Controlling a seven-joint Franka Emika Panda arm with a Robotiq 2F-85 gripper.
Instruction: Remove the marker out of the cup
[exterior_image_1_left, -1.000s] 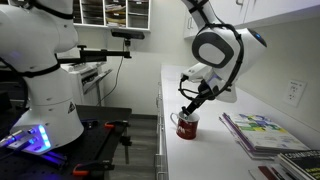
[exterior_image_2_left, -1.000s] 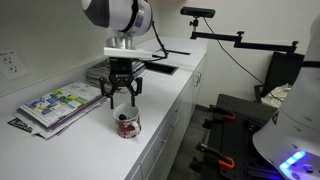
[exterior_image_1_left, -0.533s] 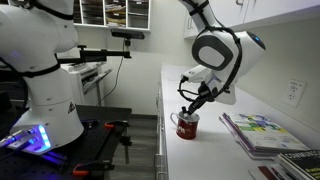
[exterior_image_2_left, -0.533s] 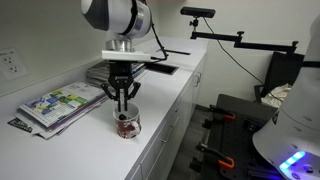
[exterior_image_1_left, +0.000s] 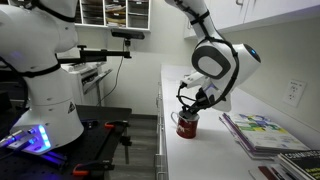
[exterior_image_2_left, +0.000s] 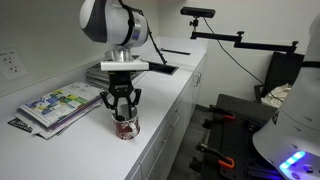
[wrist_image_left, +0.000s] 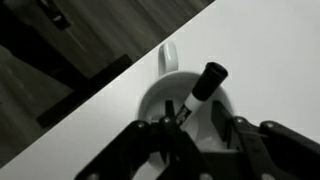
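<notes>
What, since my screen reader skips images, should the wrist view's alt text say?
A dark marker leans in a cup with a white inside, seen from above, with the open gripper straddling its lower end. The cup stands on a white counter near the edge.

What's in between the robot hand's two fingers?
The marker, poking up out of the cup, sits between the fingers in the wrist view.
</notes>
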